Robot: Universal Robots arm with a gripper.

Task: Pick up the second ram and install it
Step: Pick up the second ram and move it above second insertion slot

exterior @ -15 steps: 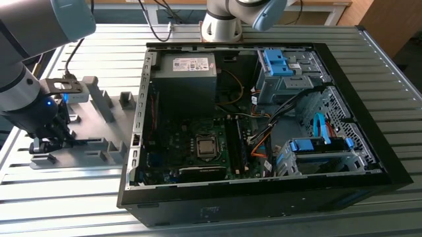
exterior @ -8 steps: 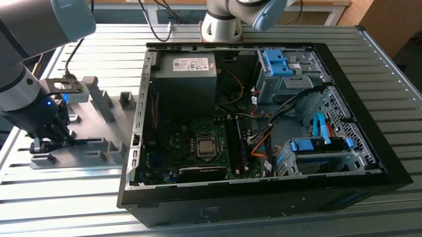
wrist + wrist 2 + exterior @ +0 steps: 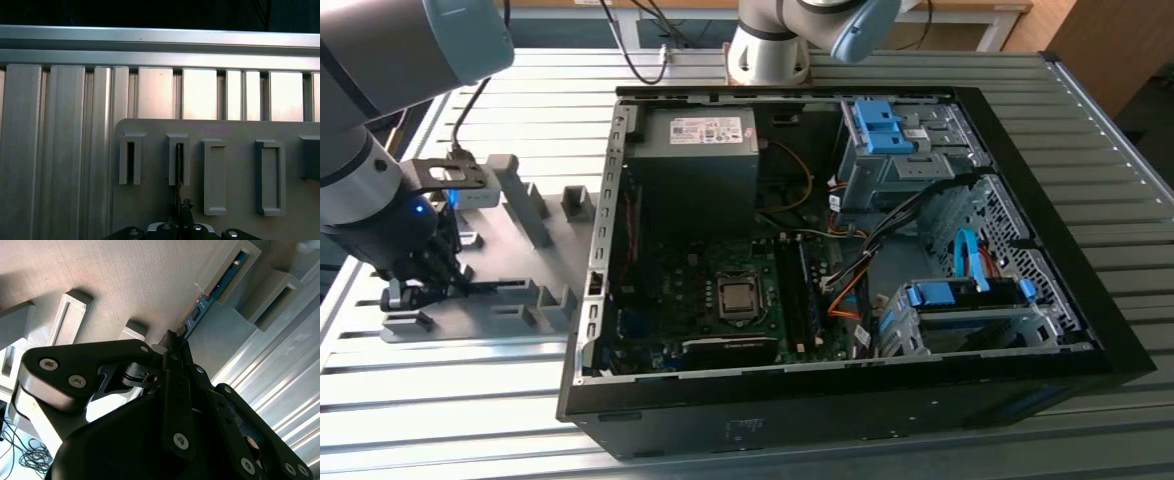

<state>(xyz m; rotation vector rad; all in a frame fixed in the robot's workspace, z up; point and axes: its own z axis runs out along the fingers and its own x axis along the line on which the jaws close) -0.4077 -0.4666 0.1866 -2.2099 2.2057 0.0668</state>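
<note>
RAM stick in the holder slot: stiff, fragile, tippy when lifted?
Probably stiff and light: the second ram looks like a thin flat board. Likely tippy once free, since it stands on edge in the grey holder block. Exposed chips suggest fragility.

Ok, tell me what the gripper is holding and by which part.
The gripper pinches the second ram by its near end; the far end sits in the slot of a grey holder block.

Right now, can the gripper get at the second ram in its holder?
Probably yes: the gripper sits right at the second ram, which stands in its grey holder slot with nothing between.
</note>
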